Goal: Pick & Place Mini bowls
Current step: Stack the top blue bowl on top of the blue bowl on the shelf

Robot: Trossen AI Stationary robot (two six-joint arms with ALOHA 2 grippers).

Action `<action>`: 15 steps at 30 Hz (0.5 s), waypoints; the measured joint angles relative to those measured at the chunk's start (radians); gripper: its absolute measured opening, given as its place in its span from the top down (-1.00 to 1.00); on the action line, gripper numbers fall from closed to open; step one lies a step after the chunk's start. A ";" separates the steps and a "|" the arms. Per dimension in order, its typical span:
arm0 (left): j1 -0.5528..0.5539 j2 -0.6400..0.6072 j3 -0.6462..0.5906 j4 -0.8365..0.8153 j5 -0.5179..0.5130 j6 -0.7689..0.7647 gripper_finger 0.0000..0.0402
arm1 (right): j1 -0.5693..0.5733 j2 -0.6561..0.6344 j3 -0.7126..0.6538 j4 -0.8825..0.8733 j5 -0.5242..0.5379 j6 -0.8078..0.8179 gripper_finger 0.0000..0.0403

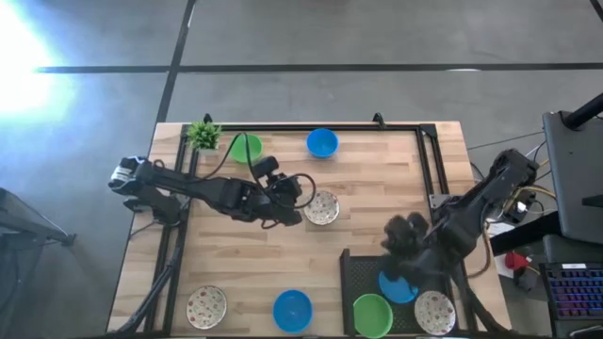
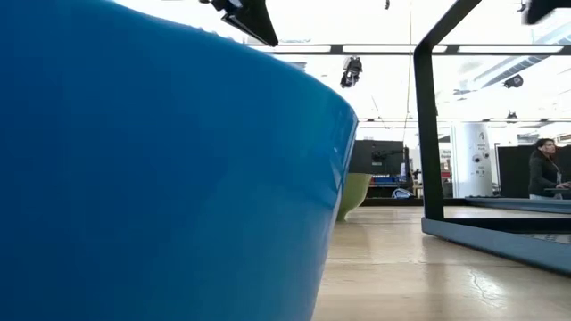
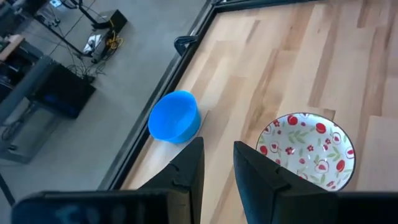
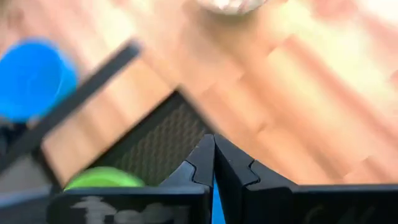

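In the high view my left gripper (image 1: pixel 303 209) reaches in from the left and stands open just left of a white speckled bowl (image 1: pixel 322 207). In its wrist view the fingers (image 3: pixel 217 167) stand a small gap apart, with the speckled bowl (image 3: pixel 306 149) beside them and a blue bowl (image 3: pixel 176 116) farther off. My right gripper (image 1: pixel 399 241) hovers shut over the far edge of a black tray (image 1: pixel 350 273). The tray holds a blue bowl (image 1: pixel 394 286), a green bowl (image 1: pixel 372 314) and a speckled bowl (image 1: pixel 434 312). The right wrist view is blurred, with shut fingertips (image 4: pixel 214 152) over the tray mesh (image 4: pixel 155 149).
A green bowl (image 1: pixel 245 148) and a blue bowl (image 1: pixel 322 143) stand by the far edge, next to a small potted plant (image 1: pixel 203 135). A speckled bowl (image 1: pixel 206 304) and a blue bowl (image 1: pixel 292 310) sit at the near edge. That blue bowl (image 2: pixel 161 169) fills the low view. A person (image 2: pixel 541 169) stands far off.
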State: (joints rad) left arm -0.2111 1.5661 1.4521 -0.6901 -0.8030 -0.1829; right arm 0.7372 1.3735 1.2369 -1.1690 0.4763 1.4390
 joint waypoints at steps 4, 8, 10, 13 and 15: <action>0.000 -0.008 0.000 -0.001 0.000 -0.023 0.56 | -0.100 -0.054 -0.007 -0.040 0.025 -0.048 0.96; 0.000 -0.018 0.000 0.000 0.000 -0.052 0.56 | -0.243 -0.095 -0.016 -0.047 0.053 -0.172 0.96; 0.000 -0.021 0.000 -0.002 0.000 -0.069 0.56 | -0.328 -0.111 -0.016 -0.045 0.053 -0.252 0.96; 0.000 -0.030 0.000 -0.003 0.001 -0.090 0.56 | -0.459 -0.125 -0.016 -0.028 0.049 -0.367 0.96; 0.000 -0.035 0.000 -0.003 0.001 -0.106 0.56 | -0.546 -0.132 -0.016 -0.003 0.033 -0.453 0.96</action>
State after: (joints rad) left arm -0.2113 1.5306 1.4521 -0.6930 -0.8021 -0.2890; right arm 0.1912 1.2414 1.2209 -1.1717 0.5097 0.9862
